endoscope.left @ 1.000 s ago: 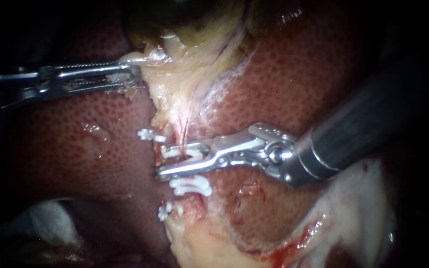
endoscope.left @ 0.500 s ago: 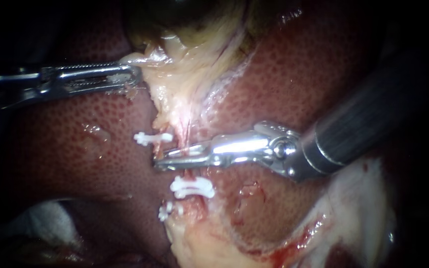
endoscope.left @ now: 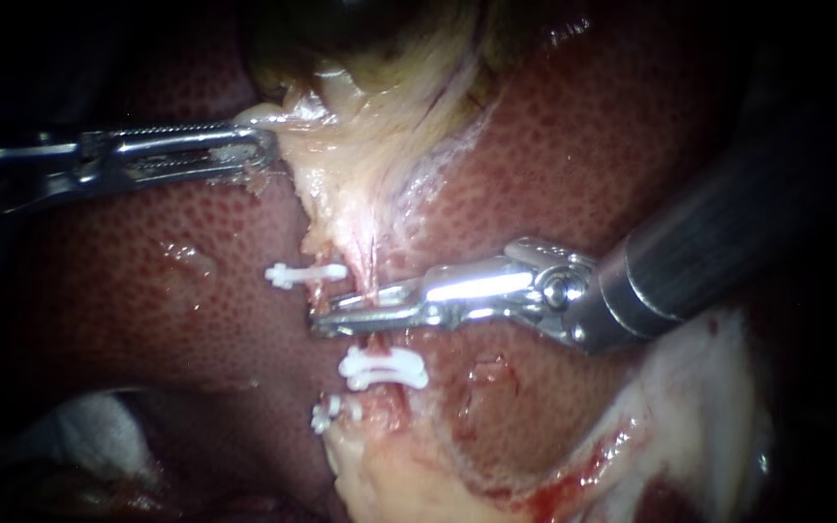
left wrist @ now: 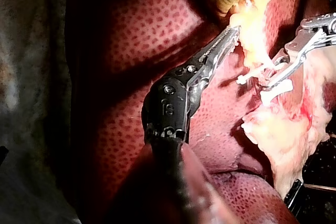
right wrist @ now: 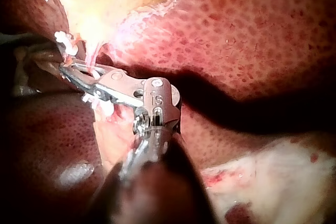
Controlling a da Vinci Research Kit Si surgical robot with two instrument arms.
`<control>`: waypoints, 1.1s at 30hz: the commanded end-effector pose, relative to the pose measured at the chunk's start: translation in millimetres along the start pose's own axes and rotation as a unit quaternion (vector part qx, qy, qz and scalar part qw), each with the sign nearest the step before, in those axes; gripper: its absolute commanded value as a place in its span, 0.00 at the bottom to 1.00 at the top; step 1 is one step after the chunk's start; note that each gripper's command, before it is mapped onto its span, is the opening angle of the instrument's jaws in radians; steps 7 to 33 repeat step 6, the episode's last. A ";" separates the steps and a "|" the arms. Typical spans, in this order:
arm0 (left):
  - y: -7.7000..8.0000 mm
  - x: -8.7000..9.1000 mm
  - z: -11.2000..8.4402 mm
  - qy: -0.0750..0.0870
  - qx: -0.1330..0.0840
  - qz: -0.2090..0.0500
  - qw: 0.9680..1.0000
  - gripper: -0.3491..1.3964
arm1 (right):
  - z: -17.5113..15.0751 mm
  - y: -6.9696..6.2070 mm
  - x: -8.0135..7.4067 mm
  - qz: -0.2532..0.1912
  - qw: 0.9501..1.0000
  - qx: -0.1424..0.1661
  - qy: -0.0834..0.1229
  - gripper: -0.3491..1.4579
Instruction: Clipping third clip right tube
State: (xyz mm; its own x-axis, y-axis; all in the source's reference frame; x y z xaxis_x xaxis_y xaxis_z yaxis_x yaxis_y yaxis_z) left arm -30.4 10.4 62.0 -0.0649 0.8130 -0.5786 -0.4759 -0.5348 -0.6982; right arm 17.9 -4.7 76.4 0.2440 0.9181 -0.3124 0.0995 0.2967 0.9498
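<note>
The right instrument (endoscope.left: 341,316) had its pincer narrow, closed on the tube (endoscope.left: 368,276), between the upper clip (endoscope.left: 305,275) and the lower clip (endoscope.left: 385,369). The left instrument (endoscope.left: 265,143) held the pale tissue (endoscope.left: 341,174) in its closed pincer.

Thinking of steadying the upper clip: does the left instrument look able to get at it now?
Probably not now: the left instrument is shut on pale tissue under the gallbladder. The way to the upper clip over the liver looks free, but it would have to let go first.
</note>
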 end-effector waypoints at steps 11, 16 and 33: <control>0.0 0.0 0.0 0.000 0.000 0.000 1.000 0.00 | 0.0 0.2 0.0 0.000 1.000 0.000 0.000 0.00; 0.0 0.0 0.0 0.000 0.000 0.000 1.000 0.00 | 0.0 0.2 0.0 0.000 1.000 0.000 0.000 0.00; 0.0 0.0 0.0 0.000 0.000 0.000 1.000 0.00 | 0.0 0.2 0.0 0.000 1.000 0.000 0.000 0.00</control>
